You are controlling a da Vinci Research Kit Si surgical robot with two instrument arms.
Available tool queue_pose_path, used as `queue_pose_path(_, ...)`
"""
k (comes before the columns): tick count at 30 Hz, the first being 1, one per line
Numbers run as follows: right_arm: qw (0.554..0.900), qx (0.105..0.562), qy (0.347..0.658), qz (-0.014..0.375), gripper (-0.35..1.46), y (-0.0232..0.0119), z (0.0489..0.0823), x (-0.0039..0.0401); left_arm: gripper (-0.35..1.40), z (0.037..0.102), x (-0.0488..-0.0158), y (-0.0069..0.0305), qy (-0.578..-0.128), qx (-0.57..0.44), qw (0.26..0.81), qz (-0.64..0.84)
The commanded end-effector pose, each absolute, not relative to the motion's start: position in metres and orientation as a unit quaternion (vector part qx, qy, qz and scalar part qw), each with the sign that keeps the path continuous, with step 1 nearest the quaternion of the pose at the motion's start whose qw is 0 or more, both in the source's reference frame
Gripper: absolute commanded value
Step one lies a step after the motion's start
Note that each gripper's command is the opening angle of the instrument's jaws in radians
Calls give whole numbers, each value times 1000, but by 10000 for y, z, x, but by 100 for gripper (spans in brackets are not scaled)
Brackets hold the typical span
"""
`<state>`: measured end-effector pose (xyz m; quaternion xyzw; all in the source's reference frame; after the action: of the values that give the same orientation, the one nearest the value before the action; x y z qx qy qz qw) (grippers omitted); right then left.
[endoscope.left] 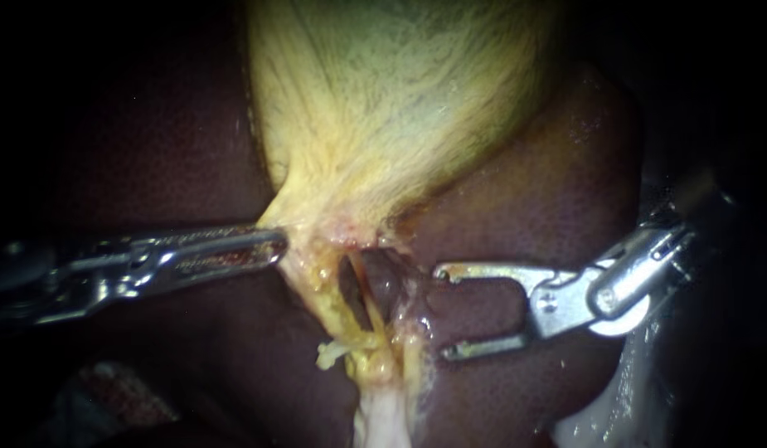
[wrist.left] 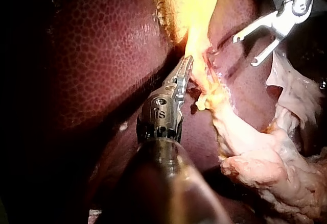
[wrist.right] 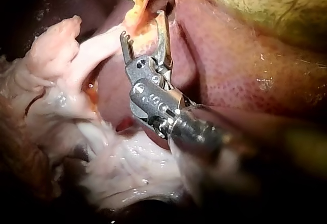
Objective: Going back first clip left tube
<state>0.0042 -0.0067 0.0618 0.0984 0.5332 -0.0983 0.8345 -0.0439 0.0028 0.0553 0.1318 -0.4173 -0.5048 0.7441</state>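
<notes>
Since this step is a retreat from the left tube (endoscope.left: pixel 323 290), the relation that counts is tube to right tool (endoscope.left: pixel 443 312).

Right tool: jaws wide, nothing between them. I can make out no clip in them or on the tissue. The mouth faces the view's left, straight at the tubes.

Left tube: a pale yellow strand running top to bottom below the gallbladder (endoscope.left: pixel 400 99), on the far side of a dark gap (endoscope.left: pixel 350 286). A darker strand (endoscope.left: pixel 383 286) lies between it and my jaw tips, which sit just beside that strand, over the liver (endoscope.left: pixel 549 191).

The tube's long axis is therefore crosswise to the tool's axis. I judge the clear way out to be back along the shaft, toward the right.

Left tool (endoscope.left: pixel 275 245): jaws closed on the yellow neck tissue (endoscope.left: pixel 296 224), which tents toward it. It is the nearer of the two to the tube, just beside its upper end.

Risk, as I judge it: a tip catching the darker strand on the way back.
</notes>
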Motion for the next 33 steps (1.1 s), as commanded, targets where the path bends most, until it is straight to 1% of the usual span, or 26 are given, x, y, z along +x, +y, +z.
queue_pose_path(1,834,99,533,-98,60,-66,617,42,-5,554,-439,27,-417,132,744,-505)
queue_pose_path(10,833,95,537,-98,60,-61,615,43,-5,561,-442,25,-418,130,745,-504)
queue_pose_path(18,833,93,537,-100,60,-60,615,42,-5,585,-450,24,-420,126,745,-503)
queue_pose_path(25,832,90,537,-106,60,-53,615,35,-5,611,-465,18,-414,132,752,-496)
queue_pose_path(33,834,85,535,-105,60,-42,611,24,-5,625,-485,8,-410,140,757,-490)
